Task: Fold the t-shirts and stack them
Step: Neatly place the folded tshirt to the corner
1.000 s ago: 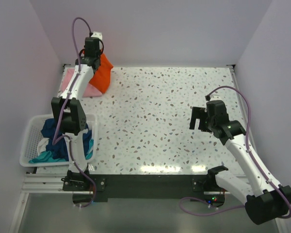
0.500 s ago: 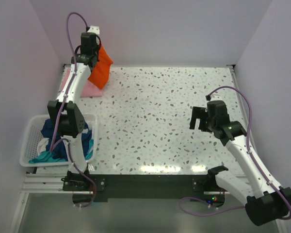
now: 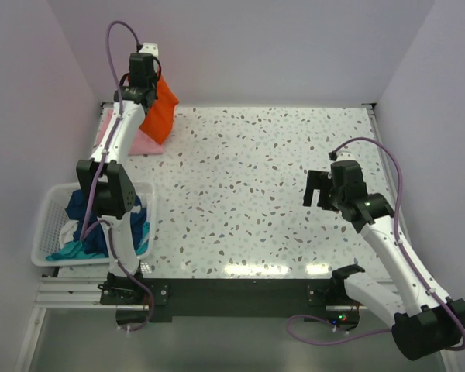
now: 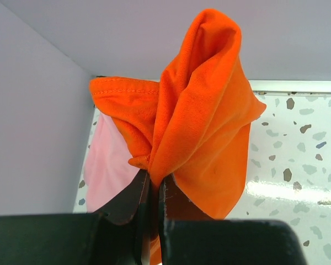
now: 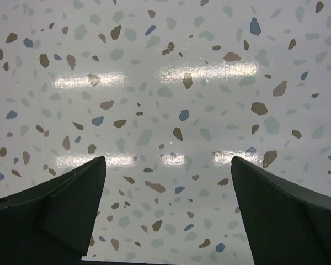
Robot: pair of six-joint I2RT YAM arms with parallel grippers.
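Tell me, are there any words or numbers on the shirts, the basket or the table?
No text can be read in any view.
orange t-shirt: plain cloth, no print showing.
pink t-shirt: plain, no print showing.
white basket: no label visible.
table: only coloured speckles, no writing.

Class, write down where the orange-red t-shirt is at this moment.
In the top view the orange-red t-shirt hangs at the far left corner of the table, pinched in the left jaws, over the pink t-shirt.
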